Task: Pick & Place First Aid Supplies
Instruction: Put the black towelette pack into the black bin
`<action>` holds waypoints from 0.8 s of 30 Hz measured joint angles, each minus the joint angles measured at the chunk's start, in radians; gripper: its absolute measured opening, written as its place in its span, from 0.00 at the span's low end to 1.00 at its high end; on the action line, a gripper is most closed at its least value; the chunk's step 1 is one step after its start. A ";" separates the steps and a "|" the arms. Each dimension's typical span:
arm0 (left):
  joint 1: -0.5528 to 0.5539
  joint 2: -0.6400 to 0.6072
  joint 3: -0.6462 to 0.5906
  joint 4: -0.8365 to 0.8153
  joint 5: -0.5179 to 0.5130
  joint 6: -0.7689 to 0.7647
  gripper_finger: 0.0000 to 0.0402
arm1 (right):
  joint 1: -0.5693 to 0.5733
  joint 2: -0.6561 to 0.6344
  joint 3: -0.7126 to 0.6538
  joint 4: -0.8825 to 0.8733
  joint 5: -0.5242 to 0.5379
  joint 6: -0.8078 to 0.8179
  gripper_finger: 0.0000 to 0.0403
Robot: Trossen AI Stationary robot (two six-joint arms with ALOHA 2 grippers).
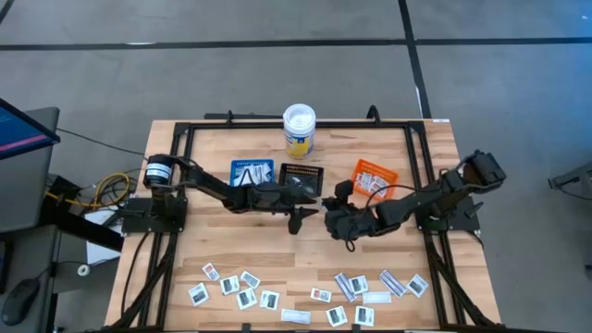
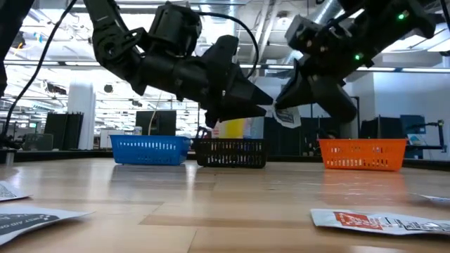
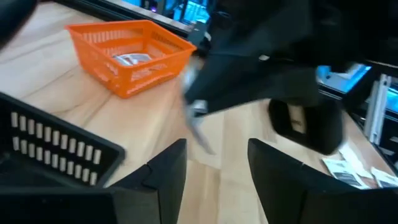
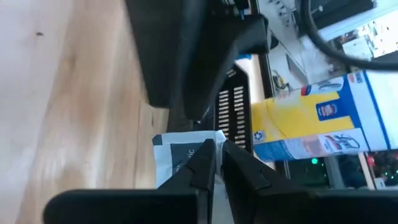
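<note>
While the two arms are meeting above the middle of the bench (image 1: 222,242), the right gripper (image 4: 217,155) is pinching a squarish white paper packet (image 4: 177,155) by its edge, fingers nearly together on it. The left gripper (image 3: 214,165) is facing it, fingers spread and holding nothing. The packet is hanging thin and limp, so it is probably feather-light, floppy and slippery; an edge pinch looks best. Many more packets (image 1: 245,287) are lying flat along the near edge. The packet's dark print is not readable; neither is the yellow-labelled tub (image 1: 299,129) label.
</note>
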 joint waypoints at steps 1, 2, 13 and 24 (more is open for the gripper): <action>-0.001 0.000 0.000 -0.002 -0.003 0.000 0.42 | 0.003 -0.004 0.000 0.000 0.005 0.000 0.06; -0.001 0.000 0.000 -0.004 -0.003 0.000 0.42 | 0.004 -0.007 0.000 0.008 0.006 0.000 0.06; -0.003 0.000 -0.001 0.001 -0.065 0.001 0.41 | -0.007 -0.008 0.001 0.114 -0.057 0.032 0.05; 0.002 -0.001 -0.001 0.000 -0.063 0.010 0.18 | -0.016 -0.008 0.001 0.176 -0.094 0.017 0.06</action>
